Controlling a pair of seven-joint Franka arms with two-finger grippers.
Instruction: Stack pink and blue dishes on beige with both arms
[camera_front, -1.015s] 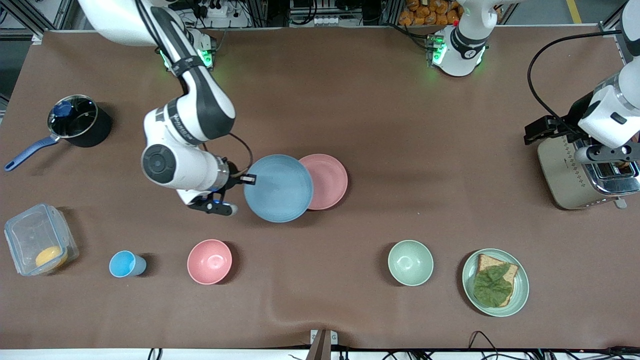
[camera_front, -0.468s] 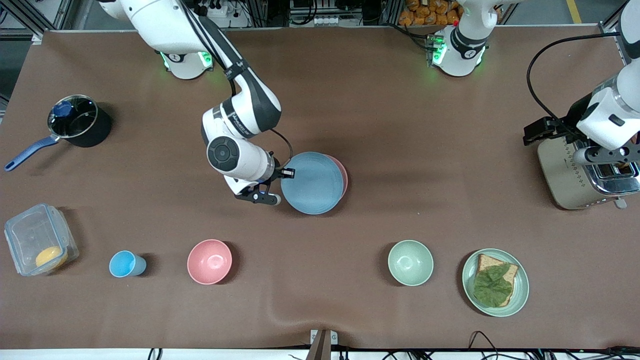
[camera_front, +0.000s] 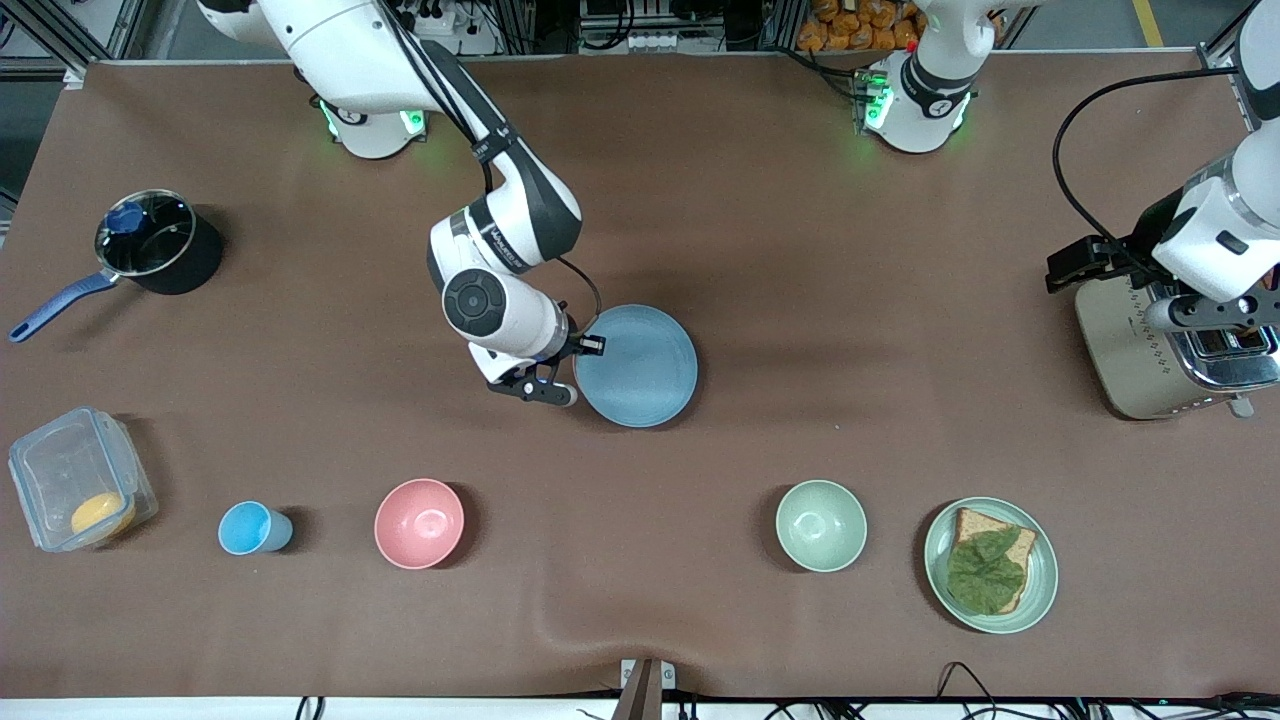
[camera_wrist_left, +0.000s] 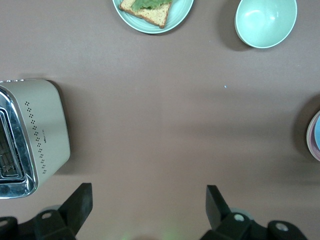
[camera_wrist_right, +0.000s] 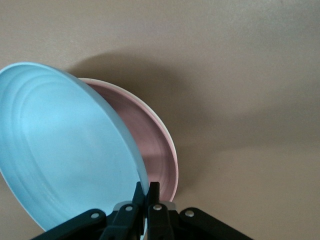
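Observation:
My right gripper (camera_front: 586, 348) is shut on the rim of the light blue plate (camera_front: 640, 368). The blue plate hangs tilted just over the pale pink plate and hides it in the front view. In the right wrist view the fingertips (camera_wrist_right: 148, 188) pinch the blue plate (camera_wrist_right: 65, 150), and the pink plate (camera_wrist_right: 159, 145) lies under it. A thin cream edge (camera_wrist_right: 169, 136) shows beneath the pink one; the beige plate is otherwise hidden. My left gripper (camera_front: 1215, 312) waits open over the toaster (camera_front: 1150, 345), with nothing between its fingers (camera_wrist_left: 80, 197).
Along the table's front camera edge stand a clear box (camera_front: 78, 478), a small blue cup (camera_front: 252, 528), a pink bowl (camera_front: 419, 523), a green bowl (camera_front: 821, 525) and a green plate with bread (camera_front: 990, 565). A dark pot (camera_front: 158, 240) sits toward the right arm's end.
My right arm has carried the blue plate toward the left arm's end, from beside the pink plate to right over it, so the pink plate is now covered. The left arm has not moved.

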